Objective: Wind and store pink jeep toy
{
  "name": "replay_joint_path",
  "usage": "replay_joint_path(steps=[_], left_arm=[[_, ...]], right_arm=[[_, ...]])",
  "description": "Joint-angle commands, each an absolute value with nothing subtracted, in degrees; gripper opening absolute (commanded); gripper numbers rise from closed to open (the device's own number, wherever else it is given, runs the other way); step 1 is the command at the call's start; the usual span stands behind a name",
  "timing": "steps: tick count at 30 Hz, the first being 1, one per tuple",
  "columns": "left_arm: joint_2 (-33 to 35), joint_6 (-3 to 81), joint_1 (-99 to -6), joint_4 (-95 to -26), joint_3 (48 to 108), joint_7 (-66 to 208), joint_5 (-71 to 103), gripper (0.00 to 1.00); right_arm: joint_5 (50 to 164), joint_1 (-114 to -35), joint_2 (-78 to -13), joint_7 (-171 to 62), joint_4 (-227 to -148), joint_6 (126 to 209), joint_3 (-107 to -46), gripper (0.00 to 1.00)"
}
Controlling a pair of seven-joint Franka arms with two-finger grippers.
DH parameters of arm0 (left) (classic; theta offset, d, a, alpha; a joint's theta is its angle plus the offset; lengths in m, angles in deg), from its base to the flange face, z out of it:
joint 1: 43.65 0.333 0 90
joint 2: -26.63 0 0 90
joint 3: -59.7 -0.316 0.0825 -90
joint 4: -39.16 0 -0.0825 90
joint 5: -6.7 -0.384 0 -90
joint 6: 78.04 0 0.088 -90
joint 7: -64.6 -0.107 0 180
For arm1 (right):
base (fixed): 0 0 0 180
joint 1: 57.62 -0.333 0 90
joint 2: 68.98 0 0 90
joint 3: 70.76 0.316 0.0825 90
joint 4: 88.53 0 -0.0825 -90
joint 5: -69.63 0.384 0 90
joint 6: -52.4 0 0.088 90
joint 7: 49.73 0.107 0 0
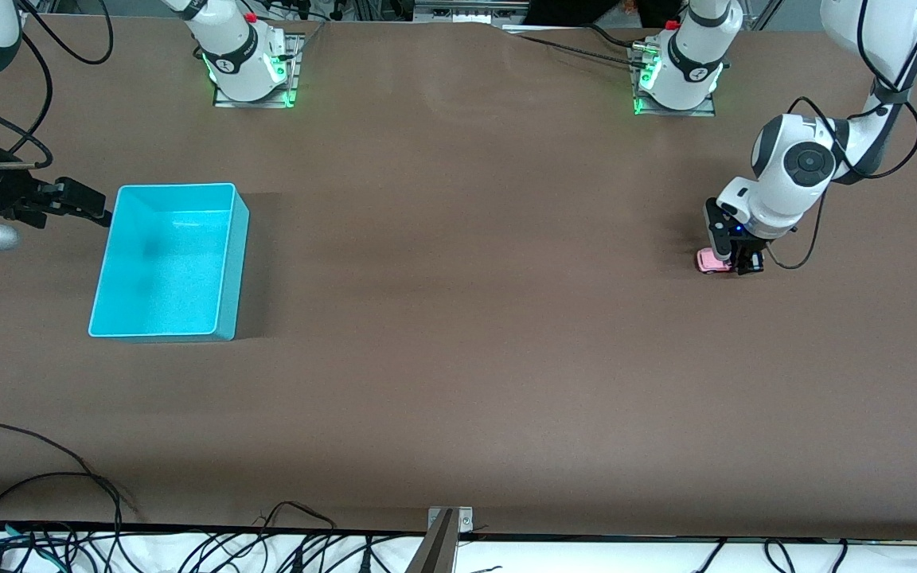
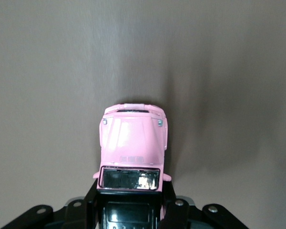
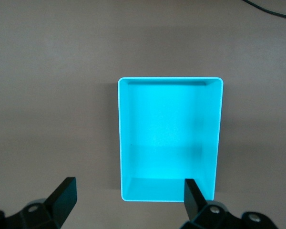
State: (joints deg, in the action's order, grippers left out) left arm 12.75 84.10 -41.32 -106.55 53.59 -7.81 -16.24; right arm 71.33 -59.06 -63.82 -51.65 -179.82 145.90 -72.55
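Cables trailed along the table's near edge, well apart from the action. Farther up, toward the left arm's end of the table, the pink jeep toy sat on its wheels on the brown surface, clamped in the left gripper. In the left wrist view the toy car showed its pink hood and windshield, with the black fingers pressed against both flanks of the cab and the nose pointing away from the gripper.

By its look the jeep was a light, rigid moulded body, glossy and likely slick, so a hold across the flat cab sides, low and square as shown, appeared the safest; a grip on the rounded hood or the wheels would probably slip. Winding it would likely mean dragging it backward with the wheels pressed to the table, which calls for firm but not crushing pressure.

Well apart, toward the right arm's end of the table, the turquoise bin stood empty. The right gripper waited high above the table, its fingers spread wide and holding nothing, the bin open below it in the right wrist view.
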Motion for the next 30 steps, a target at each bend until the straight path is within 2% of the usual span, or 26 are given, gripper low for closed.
replay_joint_path(steps=[1,23,30], left_arm=[[6.9,86.5,-41.5,-103.8,51.3,-11.8,-14.7,0.0],[3.1,86.5,-40.4,-101.6,42.4,-17.7,-15.4,0.0],[0.4,86.5,-34.7,-97.3,41.7,-26.0,-14.7,0.0]], right_arm=[[71.8,-59.0,-63.6,-51.0,-178.9,145.6,-72.7,1.0],[71.8,-59.0,-63.6,-51.0,-178.9,145.6,-72.7,1.0],[71.8,-59.0,-63.6,-51.0,-178.9,145.6,-72.7,1.0]])
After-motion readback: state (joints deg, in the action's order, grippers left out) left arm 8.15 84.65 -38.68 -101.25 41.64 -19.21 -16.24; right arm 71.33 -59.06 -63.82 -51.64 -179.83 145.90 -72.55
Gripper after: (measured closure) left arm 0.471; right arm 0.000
